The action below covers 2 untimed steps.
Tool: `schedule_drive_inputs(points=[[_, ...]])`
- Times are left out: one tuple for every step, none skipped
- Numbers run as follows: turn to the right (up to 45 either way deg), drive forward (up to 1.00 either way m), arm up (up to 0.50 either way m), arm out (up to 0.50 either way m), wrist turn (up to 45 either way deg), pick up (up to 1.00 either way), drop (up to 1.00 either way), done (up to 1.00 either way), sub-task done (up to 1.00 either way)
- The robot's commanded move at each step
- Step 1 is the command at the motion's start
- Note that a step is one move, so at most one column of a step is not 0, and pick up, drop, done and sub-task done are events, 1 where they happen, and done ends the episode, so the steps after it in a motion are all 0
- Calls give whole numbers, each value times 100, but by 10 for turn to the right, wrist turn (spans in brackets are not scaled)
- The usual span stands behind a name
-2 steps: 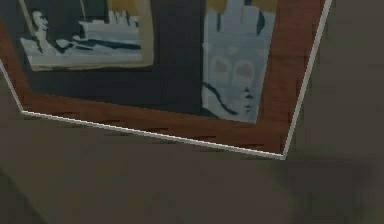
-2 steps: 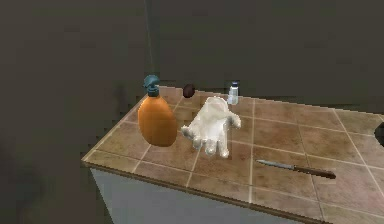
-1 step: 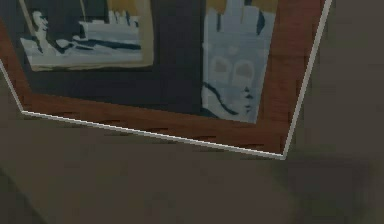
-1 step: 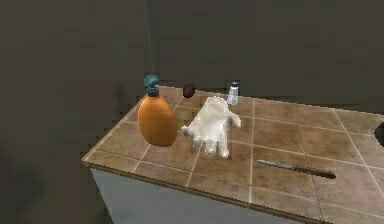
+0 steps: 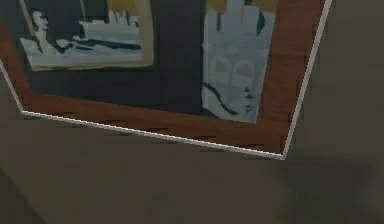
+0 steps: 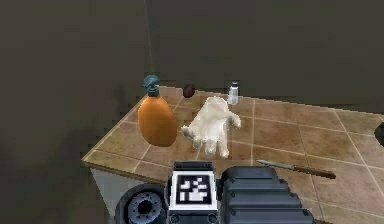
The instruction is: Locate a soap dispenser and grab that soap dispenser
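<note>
An orange soap dispenser [image 6: 156, 117] with a teal pump stands upright near the left end of a tan tiled counter [image 6: 300, 135] in the arm side view. Below it, at the bottom edge, the arm's dark bar [image 6: 262, 198] carries a white marked square [image 6: 195, 190]. The gripper's dark body [image 6: 145, 206] sits to the right of that square, lower than the counter's front edge. Its far end is hard to make out, so I cannot tell whether it holds anything.
On the counter lie a pale crumpled glove-like object [image 6: 212, 125], a small shaker [image 6: 233, 93], a dark round lump [image 6: 187, 91] and a knife [image 6: 295, 168]. A dark wall rises behind. In the forward view a wood-framed picture [image 5: 290, 90] hangs on a grey-brown wall.
</note>
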Motion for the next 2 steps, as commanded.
schedule_drive_inputs(points=[[0, 0, 0, 24, 0, 0, 0, 0, 0], [0, 0, 0, 0, 450, 0, 0, 0, 0]])
